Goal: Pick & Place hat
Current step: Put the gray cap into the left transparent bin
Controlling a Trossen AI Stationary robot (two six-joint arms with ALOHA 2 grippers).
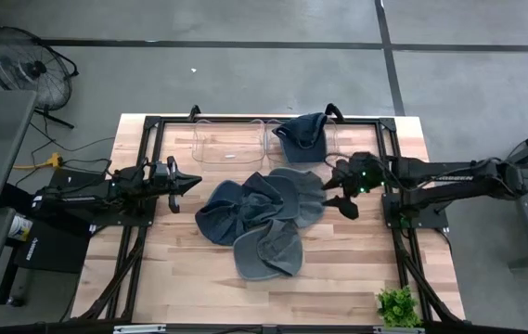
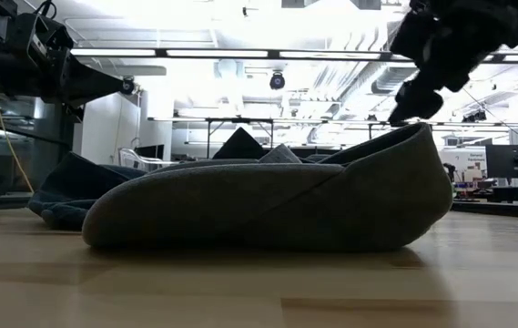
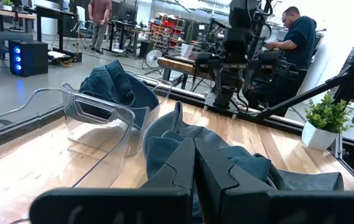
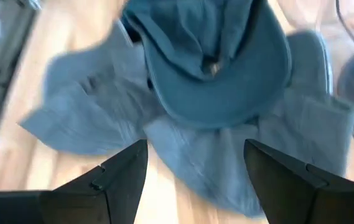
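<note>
Several blue-grey hats [image 1: 254, 218] lie in an overlapping pile on the middle of the wooden table. The nearest one fills the low view as hat [image 2: 277, 200]. Another hat [image 1: 302, 137] sits in a clear bin [image 1: 324, 148] at the far edge. My right gripper [image 1: 339, 192] hovers open just right of the pile, above its edge; its wrist view looks down on a hat [image 4: 217, 68] between the spread fingers [image 4: 121, 174]. My left gripper [image 1: 187, 183] waits shut to the left of the pile, off the table.
A second clear bin [image 1: 231, 144] stands left of the filled one at the far edge. A small green plant [image 1: 396, 306] sits at the near right corner. Bare wood lies near the front edge. People [image 3: 298, 37] are at benches beyond the table.
</note>
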